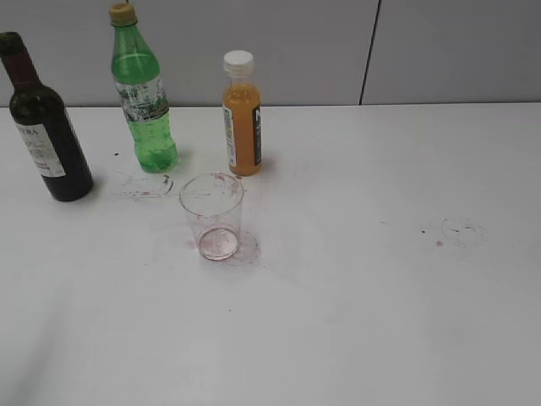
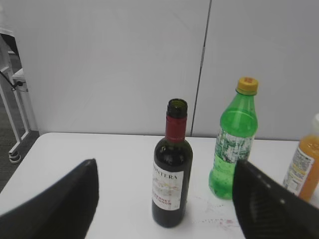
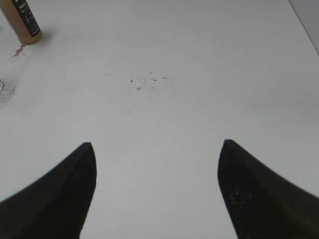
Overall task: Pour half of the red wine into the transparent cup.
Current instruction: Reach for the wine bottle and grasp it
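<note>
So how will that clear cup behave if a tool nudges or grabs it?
The transparent cup looks thin-walled and nearly empty, so probably very light and easy to slide. It narrows toward its base, so a push near the rim may tip it. A hard squeeze could deform it.

The tabletop (image 1: 355, 254) is lit evenly and brightly. Only soft shadows are cast. The dark fingers (image 3: 55, 199) are rendered blurred.

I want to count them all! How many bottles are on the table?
3: the wine bottle far left, the green bottle beside it, the orange juice bottle behind the cup.
</note>
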`<action>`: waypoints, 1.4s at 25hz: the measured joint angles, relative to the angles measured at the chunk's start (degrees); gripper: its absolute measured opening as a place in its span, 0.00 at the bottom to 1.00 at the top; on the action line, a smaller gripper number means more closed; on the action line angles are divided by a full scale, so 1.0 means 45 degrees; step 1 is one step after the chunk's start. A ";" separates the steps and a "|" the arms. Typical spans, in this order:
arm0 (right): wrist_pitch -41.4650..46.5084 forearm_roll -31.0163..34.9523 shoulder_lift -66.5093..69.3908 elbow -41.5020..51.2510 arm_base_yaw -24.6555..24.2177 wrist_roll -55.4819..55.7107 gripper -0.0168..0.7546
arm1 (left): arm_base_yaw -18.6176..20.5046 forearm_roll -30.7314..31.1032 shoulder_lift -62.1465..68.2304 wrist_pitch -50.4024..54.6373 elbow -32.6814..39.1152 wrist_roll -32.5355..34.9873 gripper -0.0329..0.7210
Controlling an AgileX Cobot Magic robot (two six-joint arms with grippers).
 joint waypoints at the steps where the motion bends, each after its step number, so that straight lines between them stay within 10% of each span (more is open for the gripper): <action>1: 0.0000 0.0000 0.0000 0.0000 0.0000 0.0000 0.76 | 0.0000 0.0014 0.0592 -0.0642 0.0000 0.0000 0.86; 35: 0.0000 0.0000 0.0000 0.0000 0.0000 0.0000 0.76 | -0.0535 0.2300 1.4109 -1.6208 0.1781 -0.1976 0.96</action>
